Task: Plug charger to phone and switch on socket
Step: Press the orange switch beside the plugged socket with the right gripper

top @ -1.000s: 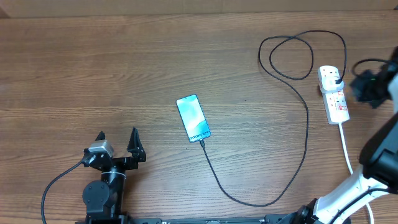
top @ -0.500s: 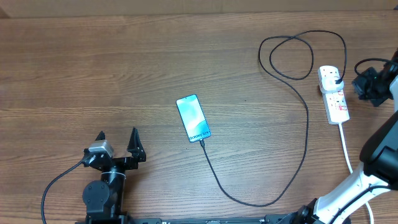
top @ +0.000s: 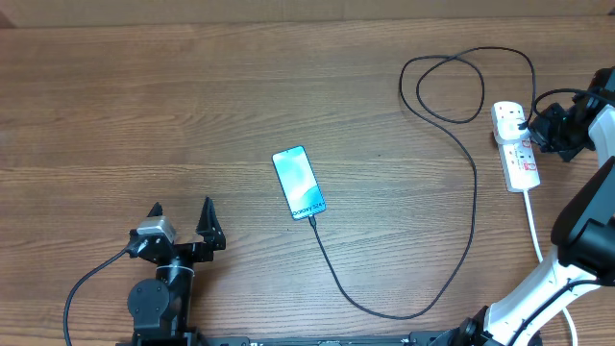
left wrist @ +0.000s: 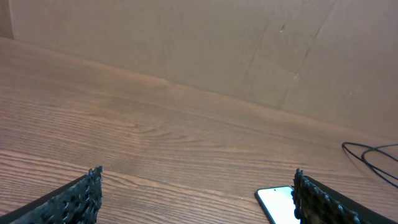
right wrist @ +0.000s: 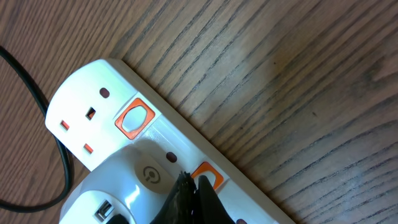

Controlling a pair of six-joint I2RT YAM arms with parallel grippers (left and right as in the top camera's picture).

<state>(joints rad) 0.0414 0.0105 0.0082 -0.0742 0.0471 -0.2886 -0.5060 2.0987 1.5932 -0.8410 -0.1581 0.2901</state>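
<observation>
At 7 o'clock, nearest the base, the left gripper (top: pixel 181 204) is held with its jaws spread wide and nothing between them. At the centre of the surface (top: pixel 192 96) the phone (top: pixel 299 183) is laid flat with its screen lit. The small tip of the charger (top: pixel 476 192) appears already seated in the phone's near end. From there it is run out toward 5 o'clock, up to a loop at 1 o'clock, and into the socket (top: pixel 522 165) at 3 o'clock.

Over the last second the right gripper (right wrist: pixel 191 186), pressed closed on nothing, has been brought in from the right edge onto the socket. Its tip is now at a red switch (right wrist: pixel 208 176), touching or just above it. Plugging is judged done, with the switch press in hand. No containers are seen.
</observation>
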